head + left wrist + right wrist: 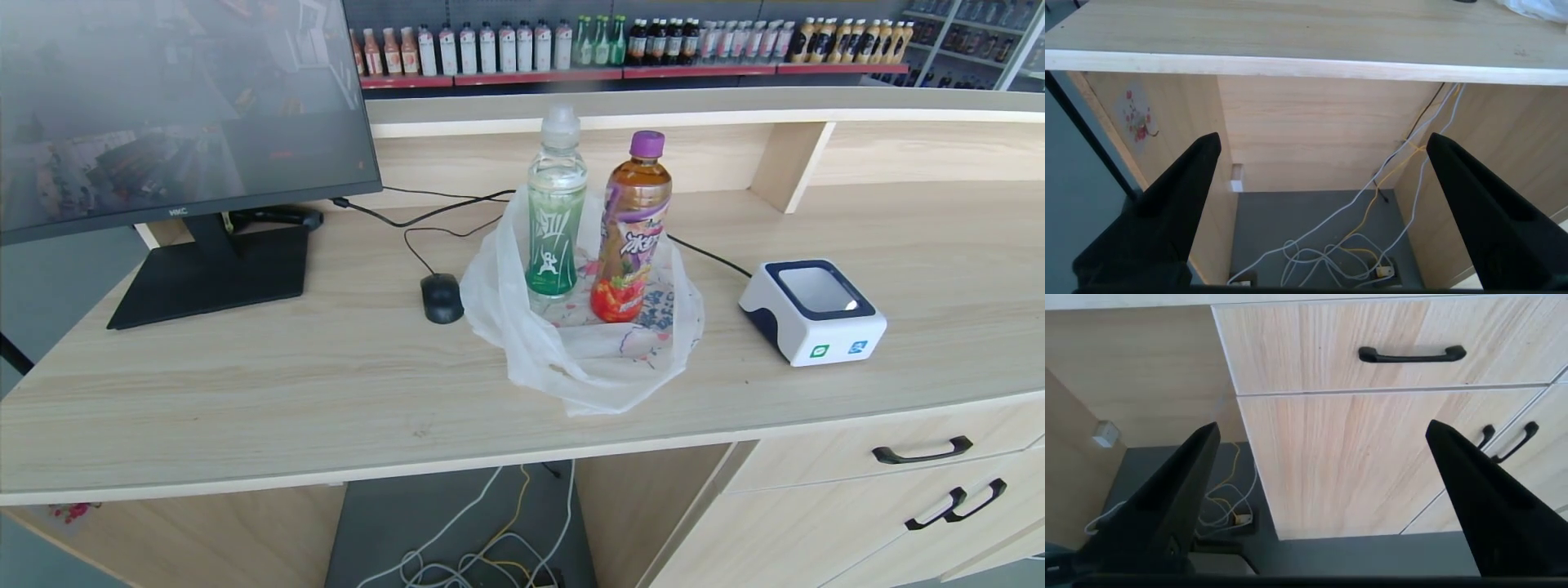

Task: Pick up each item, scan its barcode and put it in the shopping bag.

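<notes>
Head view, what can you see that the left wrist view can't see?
Head view: a green bottle and a brown bottle standing in the open white bag, plus the scanner and the monitor. Left wrist view: the left gripper, open, facing the gap under the counter. Both: the wooden counter top, the loose cables on the floor below it, and a bit of the bag.

The head camera looks down on the pale wooden surface [245, 392]. Both wrist cameras sit lower, close before its front, which the head view shares.
</notes>
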Motion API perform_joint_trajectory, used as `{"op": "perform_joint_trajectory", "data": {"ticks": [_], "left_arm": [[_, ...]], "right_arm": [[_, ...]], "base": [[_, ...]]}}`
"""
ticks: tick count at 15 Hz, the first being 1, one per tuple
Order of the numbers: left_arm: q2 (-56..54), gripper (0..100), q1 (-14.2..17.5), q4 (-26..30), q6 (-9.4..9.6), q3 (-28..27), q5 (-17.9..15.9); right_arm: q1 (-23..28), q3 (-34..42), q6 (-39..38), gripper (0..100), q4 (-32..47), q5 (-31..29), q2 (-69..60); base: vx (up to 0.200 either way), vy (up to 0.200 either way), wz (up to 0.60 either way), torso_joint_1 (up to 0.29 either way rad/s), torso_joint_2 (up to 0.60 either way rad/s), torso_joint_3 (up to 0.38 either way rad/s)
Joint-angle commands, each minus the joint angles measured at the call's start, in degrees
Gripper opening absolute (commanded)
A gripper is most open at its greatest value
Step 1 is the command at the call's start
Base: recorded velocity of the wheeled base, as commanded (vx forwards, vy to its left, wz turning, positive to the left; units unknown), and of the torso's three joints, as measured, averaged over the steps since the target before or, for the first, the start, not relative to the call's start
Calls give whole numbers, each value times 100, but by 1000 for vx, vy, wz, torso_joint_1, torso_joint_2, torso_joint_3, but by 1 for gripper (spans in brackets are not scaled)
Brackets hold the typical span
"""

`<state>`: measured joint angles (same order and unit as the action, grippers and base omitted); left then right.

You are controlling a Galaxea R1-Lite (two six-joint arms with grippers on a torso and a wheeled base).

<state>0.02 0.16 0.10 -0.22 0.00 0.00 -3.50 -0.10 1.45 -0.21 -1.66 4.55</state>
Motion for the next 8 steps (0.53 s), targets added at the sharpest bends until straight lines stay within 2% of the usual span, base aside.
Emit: {"op": "perform_joint_trajectory", "data": {"ticks": [1, 2, 8], "left_arm": [[-2, 100, 2, -1, -4, 0, 0], [-2, 100, 2, -1, 4, 0, 0], [-2, 100, 2, -1, 13, 0, 0]], "right_arm": [[-2, 1, -4, 100, 3, -1, 29], [-2, 1, -13, 100, -6, -1, 29], [-2, 1, -13, 100, 3, -1, 29]], "base": [[0, 0, 0, 0, 0, 0], [-200, 0, 0, 2, 7, 7], [0, 0, 0, 0, 0, 0]]}}
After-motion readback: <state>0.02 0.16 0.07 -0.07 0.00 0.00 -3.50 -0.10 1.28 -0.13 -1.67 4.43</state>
